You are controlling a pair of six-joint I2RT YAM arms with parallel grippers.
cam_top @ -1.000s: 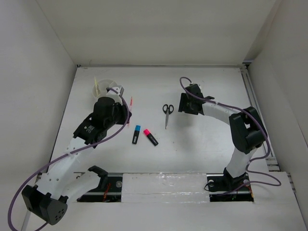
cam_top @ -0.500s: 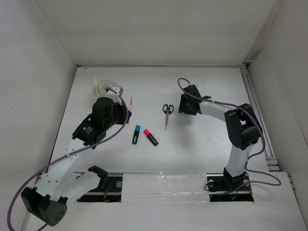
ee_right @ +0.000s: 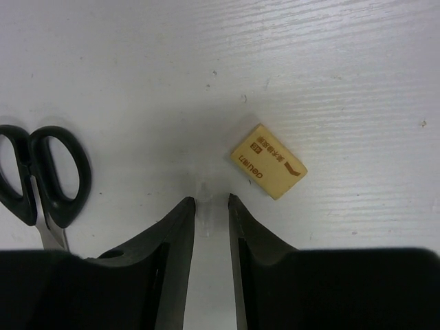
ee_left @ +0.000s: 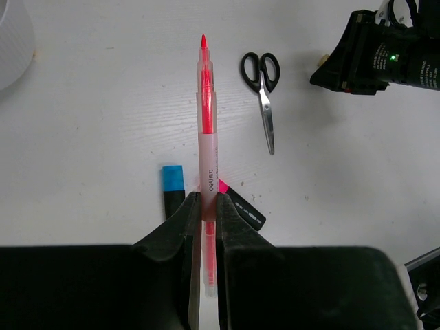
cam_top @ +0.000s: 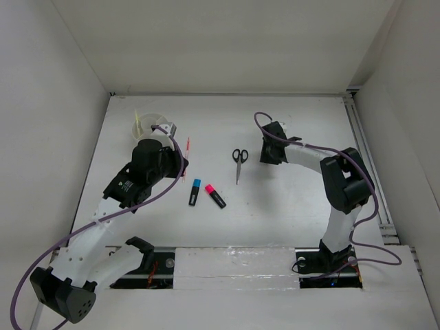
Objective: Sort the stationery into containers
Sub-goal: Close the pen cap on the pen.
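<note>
My left gripper (ee_left: 206,199) is shut on the thin pink pen (ee_left: 205,124), whose tip points away over the table; from above the gripper (cam_top: 180,165) hangs just right of the white bowl (cam_top: 148,118). A yellow pen (cam_top: 139,124) stands in that bowl. Below lie the blue-capped highlighter (cam_top: 194,192) and the pink-capped highlighter (cam_top: 214,196). My right gripper (ee_right: 212,201) is low over the table with its jaws narrowly apart around a tiny clear piece (ee_right: 205,191). The tan block (ee_right: 268,161) lies just ahead and right of it, the scissors (ee_right: 42,175) to its left.
White walls close in the table on the left, back and right. A metal rail (cam_top: 368,172) runs along the right edge. The scissors (cam_top: 238,161) lie between the two grippers, blades toward me. The bowl's edge (ee_left: 14,41) shows in the left wrist view's corner.
The right gripper's jaws have narrowed and its wrist has shifted slightly. The left arm and the pink pen have stayed put.
</note>
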